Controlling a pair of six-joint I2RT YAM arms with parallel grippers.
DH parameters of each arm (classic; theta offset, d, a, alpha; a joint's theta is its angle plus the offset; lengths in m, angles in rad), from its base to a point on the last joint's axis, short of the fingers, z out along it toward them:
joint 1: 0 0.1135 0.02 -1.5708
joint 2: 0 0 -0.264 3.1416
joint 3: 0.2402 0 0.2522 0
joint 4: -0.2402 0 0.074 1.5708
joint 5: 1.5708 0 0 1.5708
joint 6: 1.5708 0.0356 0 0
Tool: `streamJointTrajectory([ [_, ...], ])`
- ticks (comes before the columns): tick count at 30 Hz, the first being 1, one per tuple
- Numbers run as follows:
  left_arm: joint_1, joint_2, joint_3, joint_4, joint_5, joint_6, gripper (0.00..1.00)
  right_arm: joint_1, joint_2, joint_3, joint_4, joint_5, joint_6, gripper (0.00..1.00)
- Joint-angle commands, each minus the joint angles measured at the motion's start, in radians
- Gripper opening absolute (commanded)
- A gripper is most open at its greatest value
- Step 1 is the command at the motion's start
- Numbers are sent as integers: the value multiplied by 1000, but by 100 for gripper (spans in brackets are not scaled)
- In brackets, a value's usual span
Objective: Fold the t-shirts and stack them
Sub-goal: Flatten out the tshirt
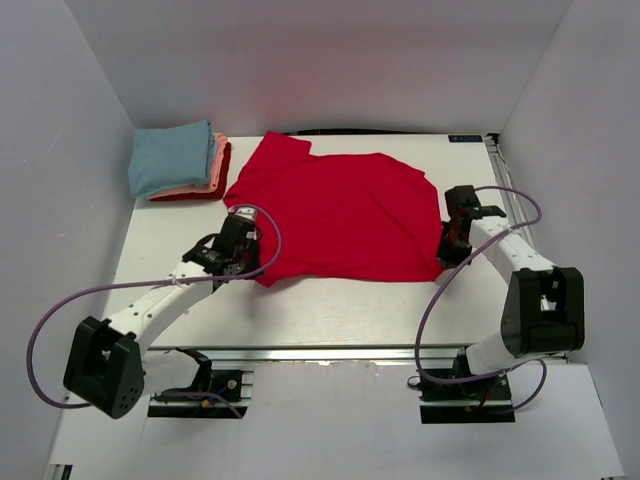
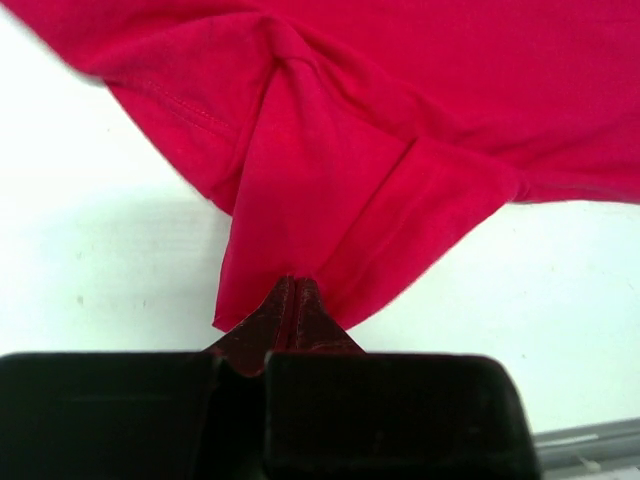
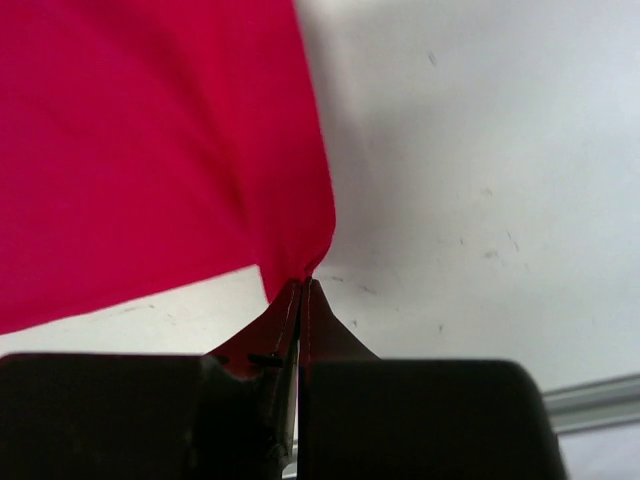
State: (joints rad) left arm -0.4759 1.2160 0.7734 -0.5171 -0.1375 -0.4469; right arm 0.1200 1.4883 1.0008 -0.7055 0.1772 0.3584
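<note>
On the table point(image 1: 330, 310), red shirt point(image 1: 340, 215) flat, near corners pinched by left end effector point(image 2: 295, 292) and right end effector point(image 3: 303, 288)

Two slim robot arms, the left arm point(image 1: 160, 300) and the right arm point(image 1: 497, 243), have white tubular links joined by chunky black box-shaped joints. A thin lilac cable point(image 1: 31, 355) loops beside each. The left end effector point(image 2: 293, 285) and right end effector point(image 3: 303, 285) have blocky black bodies with dark fingers tapering to points.
</note>
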Motion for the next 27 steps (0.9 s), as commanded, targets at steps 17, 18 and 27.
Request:
streamJointTrajectory([
  [17, -9, -309, 80, -399, -65, -113, 0, -46, -175, -96, -210, 36, 50, 0],
  [18, -7, -315, 63, -403, -65, -125, 0, -46, -180, -106, -215, 28, 56, 0],
  [27, -7, -326, -65, -354, 18, -202, 0, -46, -229, -169, -281, -67, 51, 0],
])
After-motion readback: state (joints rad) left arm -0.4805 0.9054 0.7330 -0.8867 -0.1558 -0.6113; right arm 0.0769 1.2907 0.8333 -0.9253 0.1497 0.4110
